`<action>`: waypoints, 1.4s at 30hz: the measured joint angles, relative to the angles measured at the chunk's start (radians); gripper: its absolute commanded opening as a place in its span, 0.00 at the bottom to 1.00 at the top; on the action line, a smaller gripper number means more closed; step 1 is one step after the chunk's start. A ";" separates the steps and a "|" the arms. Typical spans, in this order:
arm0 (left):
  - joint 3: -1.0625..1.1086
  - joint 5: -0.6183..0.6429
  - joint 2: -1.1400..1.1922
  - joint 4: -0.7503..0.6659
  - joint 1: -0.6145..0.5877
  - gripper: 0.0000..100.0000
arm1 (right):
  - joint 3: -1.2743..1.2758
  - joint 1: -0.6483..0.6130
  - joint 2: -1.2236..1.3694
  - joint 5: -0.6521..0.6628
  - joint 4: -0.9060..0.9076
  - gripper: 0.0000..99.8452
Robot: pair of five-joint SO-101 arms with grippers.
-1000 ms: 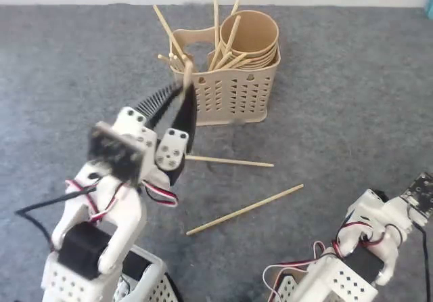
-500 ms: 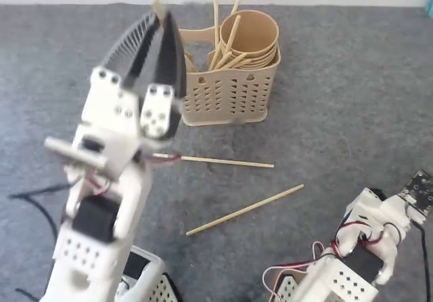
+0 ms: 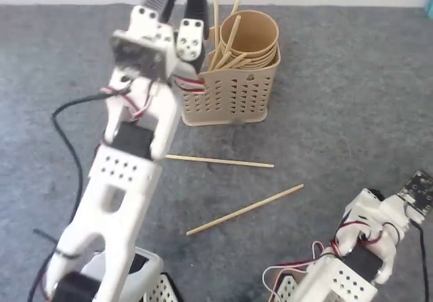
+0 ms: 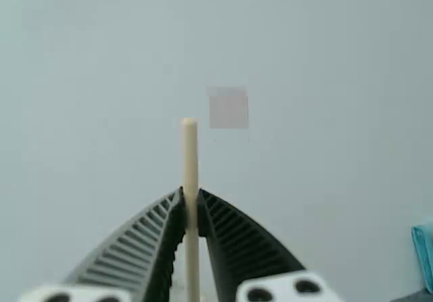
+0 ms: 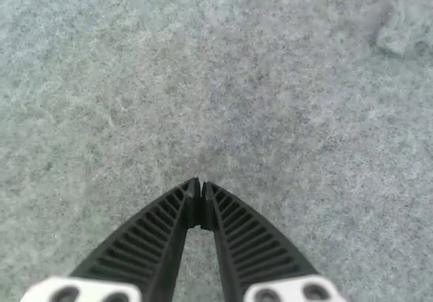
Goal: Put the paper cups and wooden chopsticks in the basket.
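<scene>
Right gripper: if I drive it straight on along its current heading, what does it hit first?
Most likely the bare grey mat: the shut right gripper points down at it with nothing in between. How far off the mat lies is hard to judge.

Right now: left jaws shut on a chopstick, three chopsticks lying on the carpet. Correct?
Not three: the high view shows two on the carpet, one chopstick by the basket, a second chopstick nearer the arms. The left jaws are shut on a third chopstick, as said.
</scene>
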 measured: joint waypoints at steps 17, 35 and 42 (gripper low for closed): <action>0.000 0.000 -0.103 0.342 -0.117 0.24 | 0.000 -0.028 0.000 0.003 0.000 0.01; 0.028 0.025 -0.660 1.102 -0.598 0.22 | -0.058 -0.295 0.002 0.199 0.068 0.01; 0.350 0.084 -0.767 1.229 -0.856 0.22 | -0.181 -0.582 0.002 0.304 0.109 0.01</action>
